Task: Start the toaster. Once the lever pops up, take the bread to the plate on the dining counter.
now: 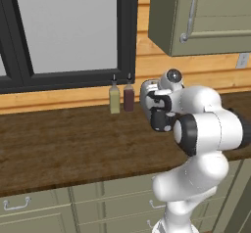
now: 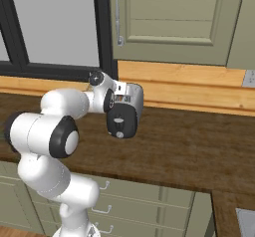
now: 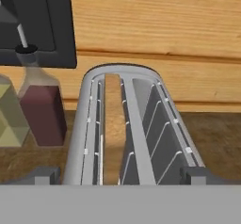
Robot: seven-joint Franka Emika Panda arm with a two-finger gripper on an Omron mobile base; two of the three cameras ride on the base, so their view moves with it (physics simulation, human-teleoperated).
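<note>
**Gripper poised over the toaster slots**

The toaster (image 3: 127,124) stands on the dark worktop (image 1: 54,149), just right of the two sauce bottles (image 1: 121,97). The gripper (image 3: 120,175) hangs directly above it, jaws spread wide and holding nothing (one tip each side of the toaster's top). The bread (image 3: 112,129) sits upright in the left slot, its long edge running away from the hand along the slot; the lever probably lies at an end, unseen

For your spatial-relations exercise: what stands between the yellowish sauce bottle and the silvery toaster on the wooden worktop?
The dark red sauce bottle stands between the yellowish sauce bottle and the silvery-grey boxy toaster, as seen in the hand view.
</note>
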